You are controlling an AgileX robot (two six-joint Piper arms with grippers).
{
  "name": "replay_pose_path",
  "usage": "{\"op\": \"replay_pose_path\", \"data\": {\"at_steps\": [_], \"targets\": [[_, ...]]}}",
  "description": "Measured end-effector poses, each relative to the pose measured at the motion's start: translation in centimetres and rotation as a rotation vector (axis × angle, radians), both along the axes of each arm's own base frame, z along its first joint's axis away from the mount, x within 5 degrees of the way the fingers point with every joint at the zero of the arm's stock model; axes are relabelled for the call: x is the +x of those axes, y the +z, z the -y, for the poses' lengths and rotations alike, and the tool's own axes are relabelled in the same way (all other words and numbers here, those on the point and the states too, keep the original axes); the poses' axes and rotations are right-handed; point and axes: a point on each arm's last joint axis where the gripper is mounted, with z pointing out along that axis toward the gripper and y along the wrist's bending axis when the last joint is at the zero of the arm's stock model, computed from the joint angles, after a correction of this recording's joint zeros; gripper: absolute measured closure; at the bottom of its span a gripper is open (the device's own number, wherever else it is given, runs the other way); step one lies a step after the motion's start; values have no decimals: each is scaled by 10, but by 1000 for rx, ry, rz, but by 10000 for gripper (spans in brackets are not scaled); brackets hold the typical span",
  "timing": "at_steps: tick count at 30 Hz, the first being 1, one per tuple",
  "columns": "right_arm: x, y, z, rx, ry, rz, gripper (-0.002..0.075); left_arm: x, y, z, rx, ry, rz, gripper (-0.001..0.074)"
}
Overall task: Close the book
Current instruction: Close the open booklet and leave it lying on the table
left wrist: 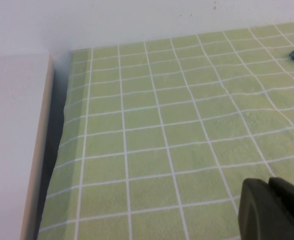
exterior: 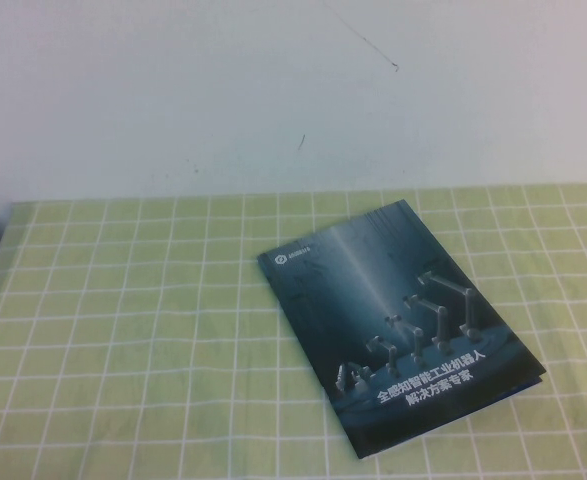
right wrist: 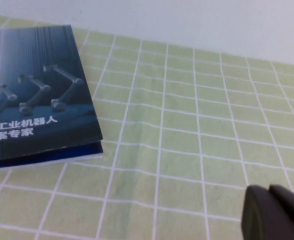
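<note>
Apart: book (exterior: 398,325), right pincer (right wrist: 269,194), left pincer (left wrist: 271,186)

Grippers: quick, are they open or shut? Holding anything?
Left gripper: shut, empty, over the green cloth, away from the book.
Right gripper: shut, empty, over the cloth near the book.

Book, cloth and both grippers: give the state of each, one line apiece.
book: closed, lying flat on the cloth, cover up.
cloth: spread flat, faintly rippled.
left gripper: shut, empty, over bare cloth, away from the book.
right gripper: shut, empty, over cloth near the book, not touching it.
</note>
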Motion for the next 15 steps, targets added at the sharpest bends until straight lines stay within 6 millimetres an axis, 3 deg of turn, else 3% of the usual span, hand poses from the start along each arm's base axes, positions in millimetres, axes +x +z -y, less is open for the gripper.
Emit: {"op": "replay_pose_path", "data": {"at_steps": [15], "targets": [[-1,0,4,40,-75,6,729,0,0,0,2,-1,0,738]]}}
